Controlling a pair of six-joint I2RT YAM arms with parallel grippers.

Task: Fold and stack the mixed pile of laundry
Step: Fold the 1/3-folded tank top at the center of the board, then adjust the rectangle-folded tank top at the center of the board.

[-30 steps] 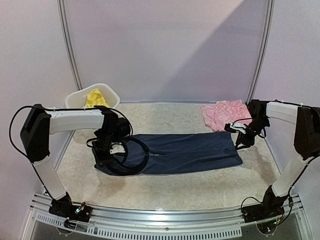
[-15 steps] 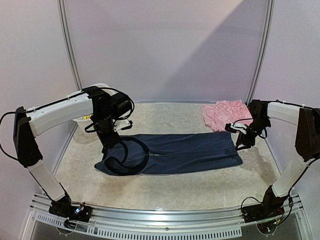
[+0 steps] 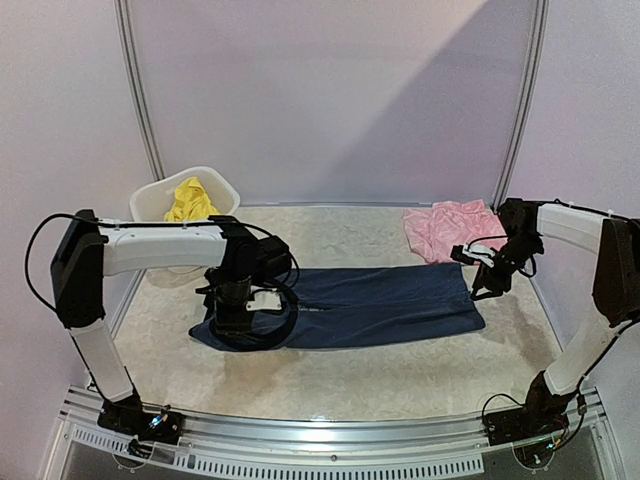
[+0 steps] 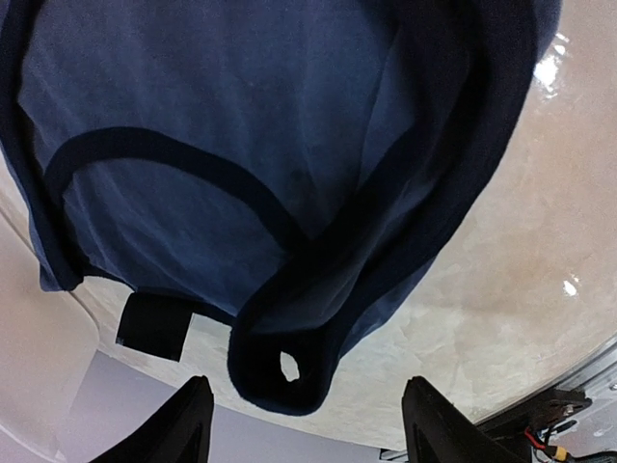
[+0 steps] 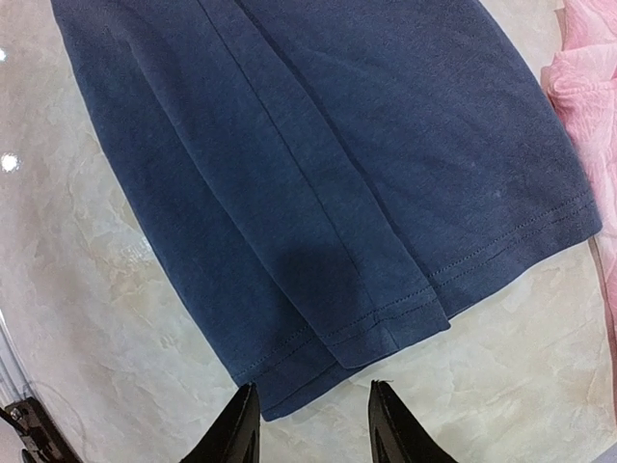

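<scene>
Tabletop [image 3: 350, 375] of pale marbled beige under navy top [image 3: 380, 305], lilac walls [image 3: 330, 90] behind

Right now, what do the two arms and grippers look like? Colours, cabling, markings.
Both match: left arm and right arm have white shells, black joint housings, thin black looping cables. The left gripper and right gripper are black, with two tapered fingers. No markings visible.

Left tool [image 4: 307, 424] spread wide, right tool [image 5: 313, 417] partly spread, both pointing down
</scene>
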